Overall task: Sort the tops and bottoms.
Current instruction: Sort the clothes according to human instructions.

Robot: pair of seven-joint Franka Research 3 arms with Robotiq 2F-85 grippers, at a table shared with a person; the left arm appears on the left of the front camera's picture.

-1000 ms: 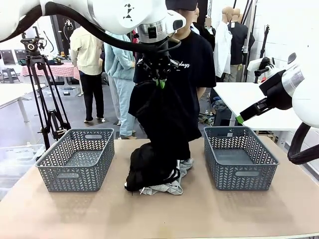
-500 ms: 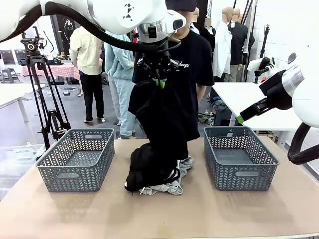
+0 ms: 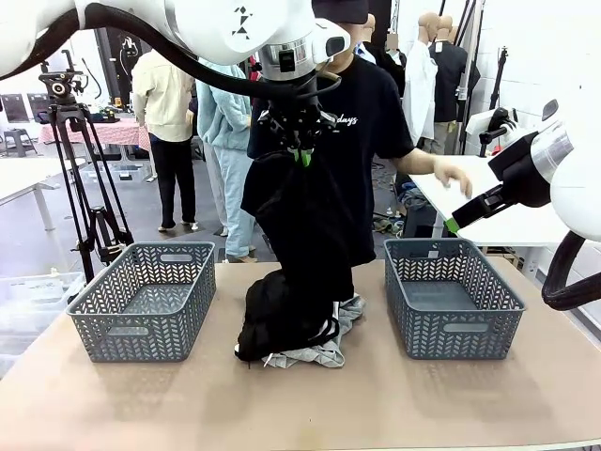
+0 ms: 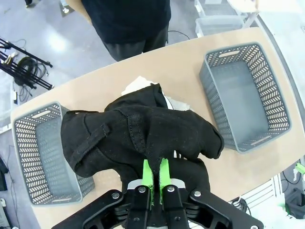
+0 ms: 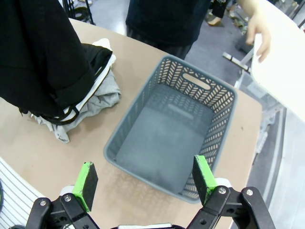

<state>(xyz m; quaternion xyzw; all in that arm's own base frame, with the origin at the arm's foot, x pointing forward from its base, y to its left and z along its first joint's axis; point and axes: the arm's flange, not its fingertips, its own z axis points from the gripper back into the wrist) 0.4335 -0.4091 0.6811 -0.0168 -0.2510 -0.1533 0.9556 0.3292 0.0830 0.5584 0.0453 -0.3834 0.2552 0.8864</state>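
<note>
Our left fingers (image 4: 148,175) are pinched tight on one small fold of the black garment (image 4: 138,136), high above the tabletop (image 3: 394,404). Our right fingers (image 5: 88,178) stand wide with nothing between them, up over the right basket (image 5: 143,107).

The fold we hold is thin. If the cloth is heavy, or we swing it fast, we think it could slip out and fall back down.

The garment hangs long, and its bottom end reaches the pile (image 3: 324,355) in the middle of the tabletop. We cannot tell if it is free of the other clothes there. If it is caught, moving sideways could drag the pile along or pull something off the edge. We think it would be safer to get it clear of the pile first.

The garment is bunched up, so we cannot tell if it is a top or a bottom. It could end up in the wrong place, the left basket (image 3: 141,343) or the right one.

The person's hand (image 3: 453,175) is out near our right arm. A quick move from that arm could bump it.
</note>
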